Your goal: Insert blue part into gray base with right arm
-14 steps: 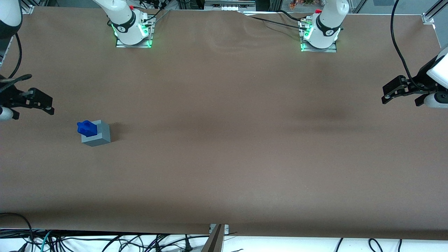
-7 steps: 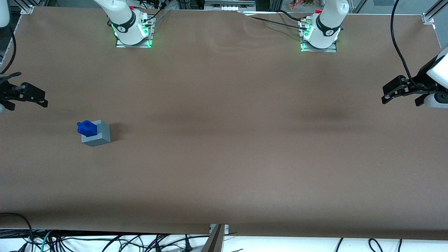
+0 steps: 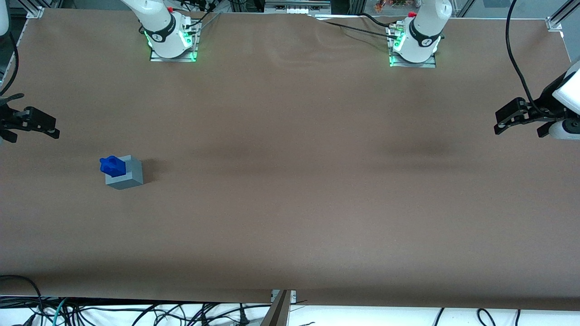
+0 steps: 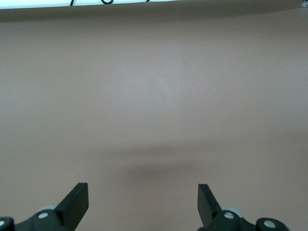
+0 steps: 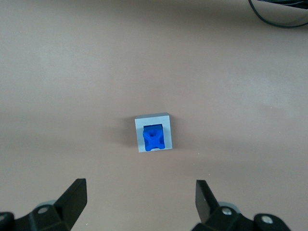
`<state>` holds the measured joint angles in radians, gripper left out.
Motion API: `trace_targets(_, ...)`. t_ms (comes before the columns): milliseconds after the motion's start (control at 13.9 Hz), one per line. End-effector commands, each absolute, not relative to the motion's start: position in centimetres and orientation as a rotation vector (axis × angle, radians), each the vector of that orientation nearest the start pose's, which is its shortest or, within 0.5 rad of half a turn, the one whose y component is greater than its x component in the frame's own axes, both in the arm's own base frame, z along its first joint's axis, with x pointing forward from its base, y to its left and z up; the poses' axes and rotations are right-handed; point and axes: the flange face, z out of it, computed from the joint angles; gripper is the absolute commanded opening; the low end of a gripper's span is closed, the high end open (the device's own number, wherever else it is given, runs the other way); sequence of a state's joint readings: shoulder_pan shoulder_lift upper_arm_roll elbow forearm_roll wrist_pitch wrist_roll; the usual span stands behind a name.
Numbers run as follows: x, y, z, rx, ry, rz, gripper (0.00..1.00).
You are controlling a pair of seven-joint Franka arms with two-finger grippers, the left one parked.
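Blue part: the blue part (image 3: 112, 165) sits in the top of the gray base (image 3: 125, 174), its upper half standing proud of the cube's top face. From the right wrist view the blue part (image 5: 153, 137) fills the square socket of the gray base (image 5: 153, 133), with a rim of gray showing all around it.

Gray base: a light-gray cube resting flat on the brown table (image 3: 290, 181), toward the working arm's end of it. A soft shadow lies on the table beside the cube, on the side toward the parked arm's end.

Gripper: the gripper (image 3: 41, 124) of the right arm (image 3: 9, 122) hangs at the edge of the table at the working arm's end, farther from the front camera than the cube and well apart from it. It holds nothing. In the right wrist view the gripper (image 5: 139, 199) shows its two black fingers (image 5: 74, 195) spread wide, with bare table between them, and the cube with the blue part lies clear of both fingertips.

Contact: nothing touches the blue part or the gray base except each other and the table.

Table: covered with plain brown sheet, slightly wrinkled near the arm bases (image 3: 172, 43), which glow green at their feet. Black cables (image 3: 136, 314) lie tangled along the table's edge nearest the front camera.
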<state>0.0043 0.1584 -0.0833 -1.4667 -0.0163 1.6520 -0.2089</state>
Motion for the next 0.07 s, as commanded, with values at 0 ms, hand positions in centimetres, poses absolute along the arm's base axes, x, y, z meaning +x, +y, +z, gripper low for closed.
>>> trace_targets(0,60.40,-4.74,58.81,-3.156,-0.228,-0.034,1.00)
